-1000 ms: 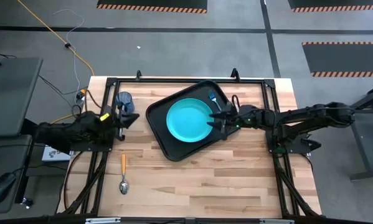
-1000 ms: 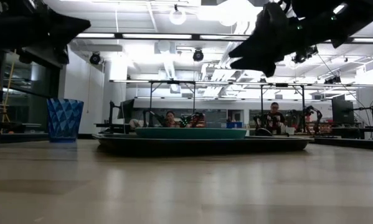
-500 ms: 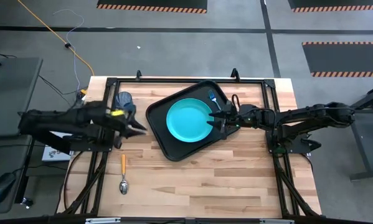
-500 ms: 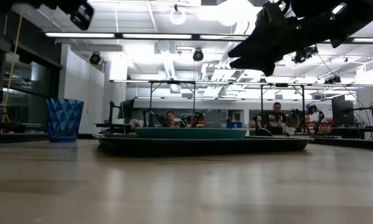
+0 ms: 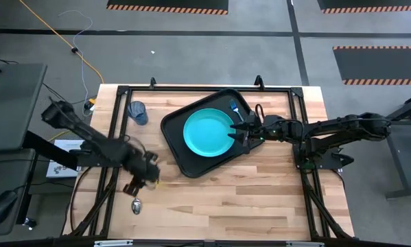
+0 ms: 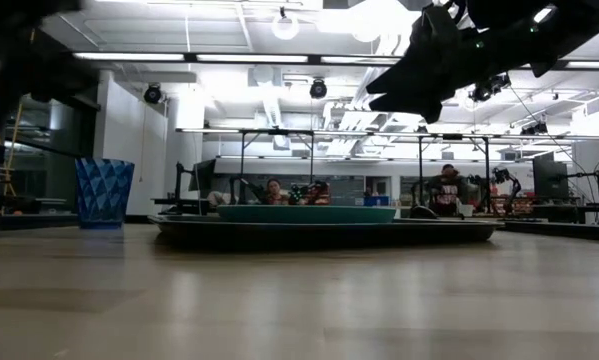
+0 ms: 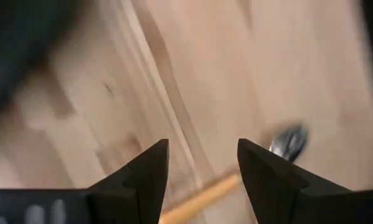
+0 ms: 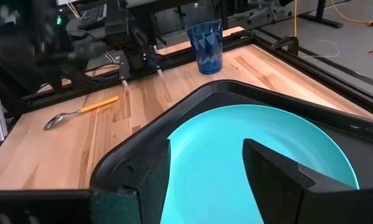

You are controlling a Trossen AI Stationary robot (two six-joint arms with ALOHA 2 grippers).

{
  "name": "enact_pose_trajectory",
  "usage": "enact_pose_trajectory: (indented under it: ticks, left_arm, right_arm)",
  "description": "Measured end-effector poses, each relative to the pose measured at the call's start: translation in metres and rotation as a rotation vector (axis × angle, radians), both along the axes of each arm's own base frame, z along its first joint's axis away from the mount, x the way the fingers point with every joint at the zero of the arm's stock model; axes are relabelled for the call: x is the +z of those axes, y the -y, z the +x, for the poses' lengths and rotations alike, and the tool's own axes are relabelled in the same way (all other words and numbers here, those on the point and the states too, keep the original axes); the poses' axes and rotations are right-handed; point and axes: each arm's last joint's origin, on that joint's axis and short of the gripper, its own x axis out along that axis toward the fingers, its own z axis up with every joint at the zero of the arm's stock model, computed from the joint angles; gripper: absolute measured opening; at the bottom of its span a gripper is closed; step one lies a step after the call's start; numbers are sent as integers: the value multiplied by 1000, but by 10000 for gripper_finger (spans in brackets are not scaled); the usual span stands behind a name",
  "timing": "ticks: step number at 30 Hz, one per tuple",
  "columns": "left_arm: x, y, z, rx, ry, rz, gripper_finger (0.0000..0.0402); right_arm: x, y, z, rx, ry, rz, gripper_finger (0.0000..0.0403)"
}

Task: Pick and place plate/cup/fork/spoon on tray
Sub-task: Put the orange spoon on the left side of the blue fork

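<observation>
The teal plate lies in the black tray at the table's middle. The blue-handled fork lies in the tray's far right corner. On the wood at the far left stands the dark blue cup. Near the left front lies the spoon, its bowl toward the near edge. My left gripper hangs open over the spoon's orange handle, which runs across from one finger toward the other. My right gripper hovers open above the plate's right rim.
Black frame rails run along the table's left, far and right sides. Bare wood lies between the tray and the near edge. People sit at benches in the room beyond the table.
My left gripper has swung from beside the cup toward the table's near edge, ending over the spoon's handle, and has opened on the way. The cup stays standing where it was. My right arm has kept still.
</observation>
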Motion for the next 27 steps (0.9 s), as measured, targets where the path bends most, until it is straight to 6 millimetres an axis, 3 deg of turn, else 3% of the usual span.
enact_pose_trajectory:
  ticks: [7,12,19,27]
  left_arm:
    - [-48,53,-23,-224,-197,163,175]
    - [-70,74,-38,-390,-242,261,175]
    - [-90,82,-40,-574,-199,458,175]
    - [-92,81,-36,-598,-195,457,175]
  right_arm:
    - [-2,0,-1,1,-23,-1,193]
    - [-3,0,-1,1,-28,0,193]
    - [-3,0,-1,1,-30,3,193]
    - [-3,0,-1,1,-31,3,193]
